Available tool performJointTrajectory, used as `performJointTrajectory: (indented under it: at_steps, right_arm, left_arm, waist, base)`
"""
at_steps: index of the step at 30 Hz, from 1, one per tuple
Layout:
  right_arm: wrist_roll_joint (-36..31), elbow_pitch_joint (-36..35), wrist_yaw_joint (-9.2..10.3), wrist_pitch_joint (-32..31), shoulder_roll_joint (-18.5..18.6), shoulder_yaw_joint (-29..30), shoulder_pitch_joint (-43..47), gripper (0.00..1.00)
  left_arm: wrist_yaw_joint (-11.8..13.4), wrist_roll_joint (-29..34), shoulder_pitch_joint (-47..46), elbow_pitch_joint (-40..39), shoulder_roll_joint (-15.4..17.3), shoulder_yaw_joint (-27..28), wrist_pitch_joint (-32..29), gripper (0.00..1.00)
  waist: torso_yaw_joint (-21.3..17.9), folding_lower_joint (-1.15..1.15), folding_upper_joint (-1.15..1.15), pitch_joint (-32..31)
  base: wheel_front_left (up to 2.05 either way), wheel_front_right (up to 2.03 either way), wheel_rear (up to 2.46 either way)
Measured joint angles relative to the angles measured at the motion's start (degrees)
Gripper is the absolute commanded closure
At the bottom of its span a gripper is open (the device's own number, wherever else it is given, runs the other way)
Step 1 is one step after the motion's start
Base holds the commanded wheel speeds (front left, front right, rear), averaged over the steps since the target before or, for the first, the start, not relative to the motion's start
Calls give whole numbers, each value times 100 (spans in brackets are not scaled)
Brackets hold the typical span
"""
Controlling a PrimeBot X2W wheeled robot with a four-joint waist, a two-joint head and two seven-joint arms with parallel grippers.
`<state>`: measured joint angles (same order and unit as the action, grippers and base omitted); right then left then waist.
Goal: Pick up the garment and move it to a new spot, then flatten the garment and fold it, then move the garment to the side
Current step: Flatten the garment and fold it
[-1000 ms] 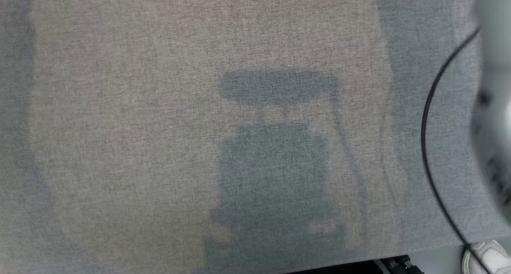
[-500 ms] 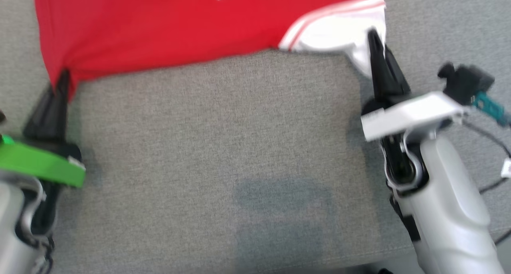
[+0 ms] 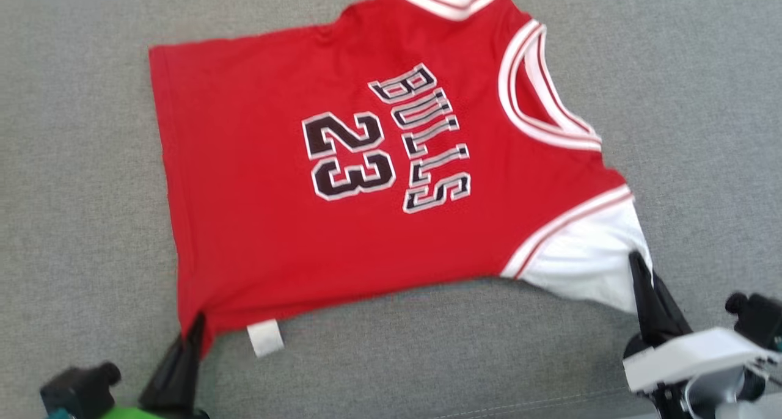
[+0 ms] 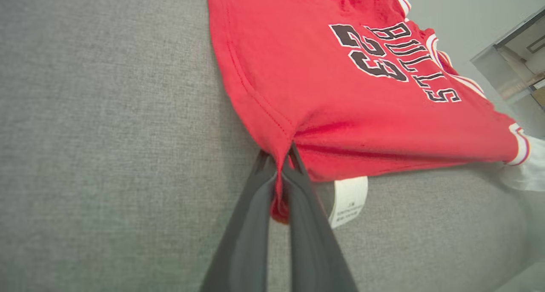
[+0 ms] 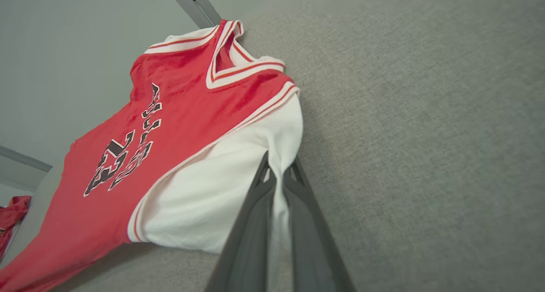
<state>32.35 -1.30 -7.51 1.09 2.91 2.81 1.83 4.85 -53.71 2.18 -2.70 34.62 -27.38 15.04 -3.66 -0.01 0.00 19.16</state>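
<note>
At 7 o'clock, my left fingers (image 3: 190, 342) are closed tight on the red hem corner of the garment (image 3: 366, 223). At 4 o'clock, my right fingers (image 3: 643, 278) are closed on its white sleeve. Garment lies spread on the worktop (image 3: 427, 358) toward 12 o'clock, long axis 9-to-3 between both grips.

Tag (image 4: 348, 200) txt on garment (image 4: 340, 121) illegible

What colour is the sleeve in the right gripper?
White; the sleeve shows best in the right wrist view.
</note>
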Motion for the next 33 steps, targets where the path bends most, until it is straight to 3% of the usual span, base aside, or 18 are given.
performJointTrajectory:
  at_steps: [7, 11, 19, 24, 33]
  right_arm:
    - [383, -44, 1, 52, -8, 81, 535, 100]
    - [353, -18, 1, -19, -4, 104, 208, 100]
    - [215, -189, 2, -654, -5, 104, -871, 100]
    - [9, -25, 2, -943, -7, 107, -1464, 100]
    - [-504, 1007, 2, -1100, -8, -203, -2461, 100]
  left_arm:
    - [324, -424, 792, -709, -226, -101, -157, 100]
    - [505, -575, 745, -1088, -112, 5, -446, 100]
    - [577, -1301, 131, -1736, 200, 430, -1298, 100]
    - [683, -1584, -384, -1656, 249, 589, -1683, 100]
    - [749, -1747, -1078, -910, 45, 443, -2101, 100]
  waist:
    - [16, 0, 0, 34]
    - [26, 0, 0, 129]
    - [92, 0, 0, 294]
    - [161, 0, 0, 398]
    - [212, 0, 0, 476]
  base:
    - [0, 0, 0]
    - [0, 0, 0]
    - [0, 0, 0]
    - [0, 0, 0]
    - [0, 0, 0]
